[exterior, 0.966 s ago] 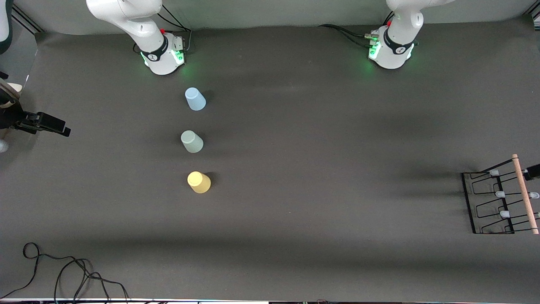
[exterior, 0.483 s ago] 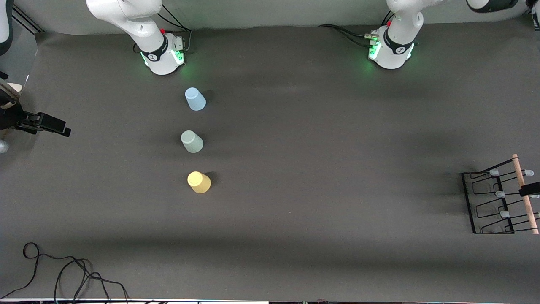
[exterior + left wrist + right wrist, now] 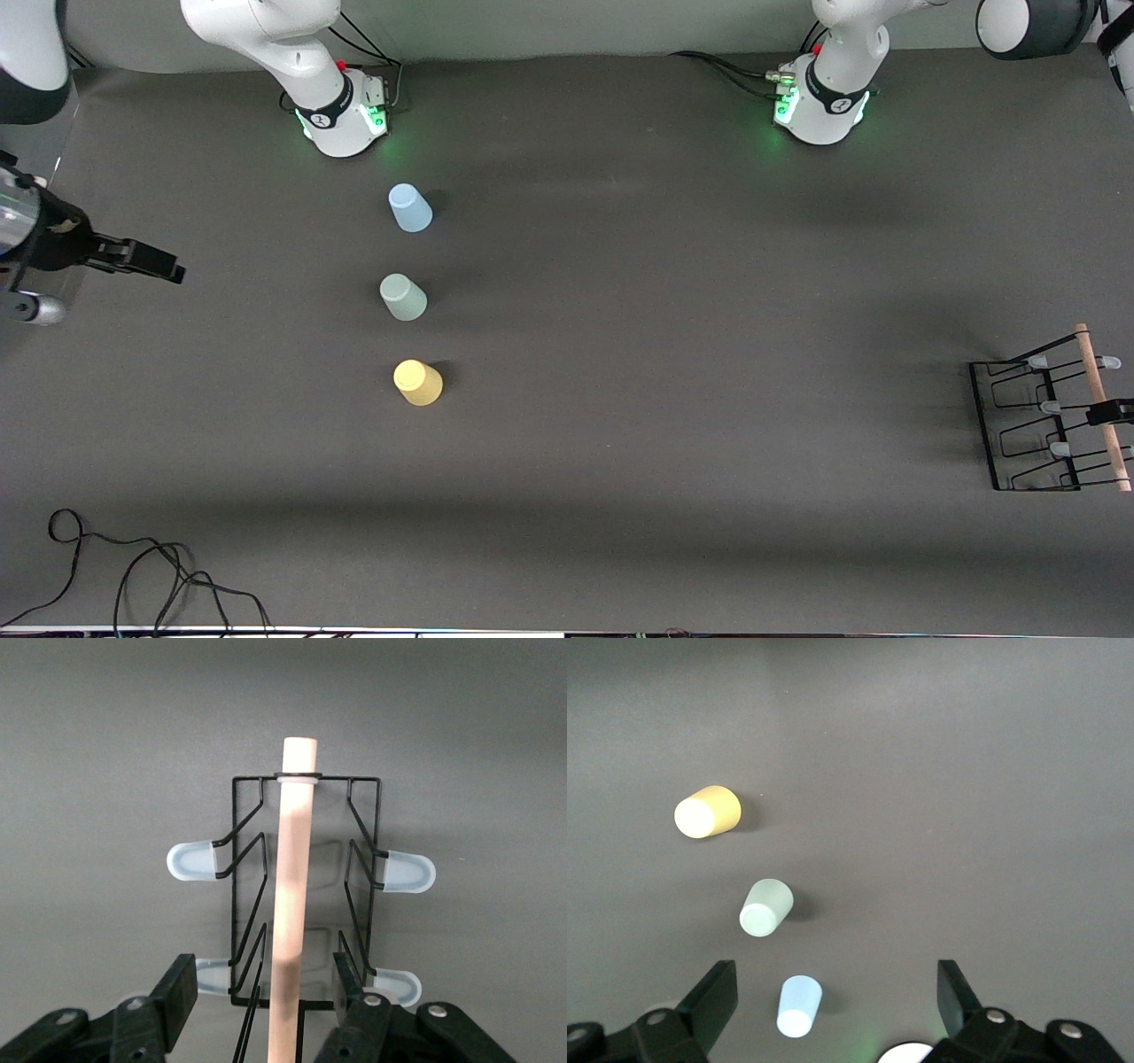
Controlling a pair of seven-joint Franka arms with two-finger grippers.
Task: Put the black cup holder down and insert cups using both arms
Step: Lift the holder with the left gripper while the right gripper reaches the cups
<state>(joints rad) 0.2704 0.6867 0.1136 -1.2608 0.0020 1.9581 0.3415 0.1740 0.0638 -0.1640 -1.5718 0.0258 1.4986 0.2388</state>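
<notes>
The wooden rod handle (image 3: 292, 904) of the black cup holder (image 3: 1045, 425) is straddled, untouched, by the part-open left hand (image 3: 266, 992). The right hand (image 3: 837, 992) is held wide over the worktop (image 3: 673, 310) at the right arm's end.

Dark grey table (image 3: 673, 310), perhaps felt-covered

Three cups (image 3: 407, 297) in a row (right arm's end); cup holder (image 3: 1032, 425) at left arm's end

Yellow, grey-green, blue cups (image 3: 407, 297); black holder (image 3: 1028, 425)
</notes>
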